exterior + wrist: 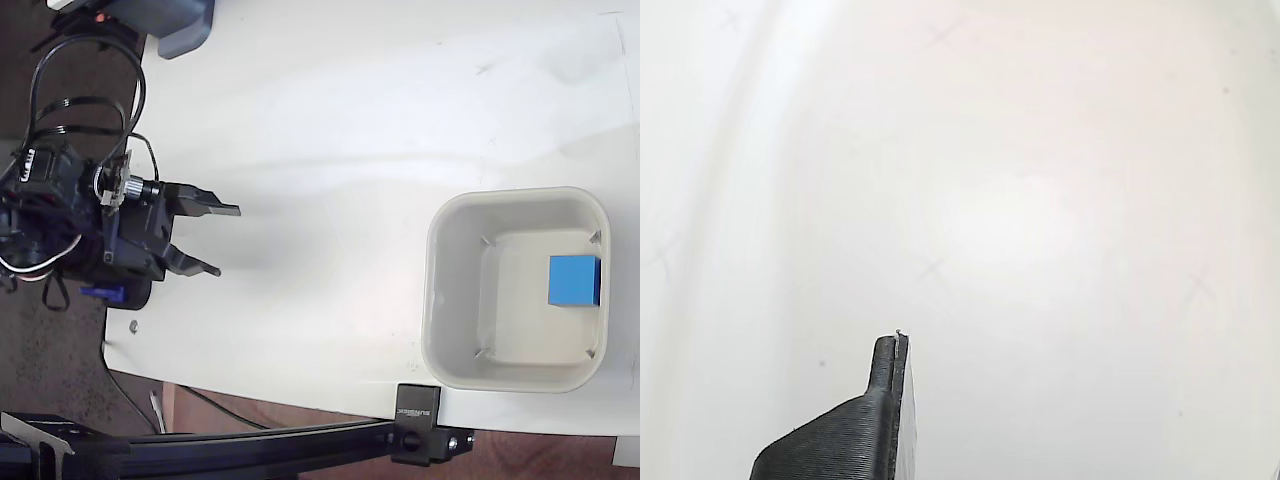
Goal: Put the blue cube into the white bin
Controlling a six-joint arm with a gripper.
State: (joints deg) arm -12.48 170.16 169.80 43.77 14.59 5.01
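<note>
Cube already in place: the blue cube (574, 280) sits on the floor of the white bin (452, 300), toward the bin's right wall in the fixed view, flat and upright, one face up. It looks close to that right wall, maybe touching; hard to tell from above. Nothing else in the bin.

The gripper (218, 240) is at the left edge of the table (350, 120) in the fixed view, well apart from the bin, fingers spread with an empty gap between them, holding nothing. It points right, toward the bin. Cables loop off the arm behind it. Wrist view gives only bare white table surface with faint scuff marks and one dark ribbed finger (855, 430) poking up at the bottom; no cube, no bin in that view.

Judgement on step: the placing looks done, cube inside, gripper released and clear. So this reads as the end of the task or the arm parked away from the bin. Next move calls for nothing on the cube itself; at most the arm holds its spot or settles to rest, keeping off the bin so it does not get nudged. If a re-check were wanted, the fixed view already shows the cube fully within the rim, not perched on it.

A dark clamp (420, 435) and bar run along the table's bottom edge; grey object (180, 25) at top left, partly cropped.
</note>
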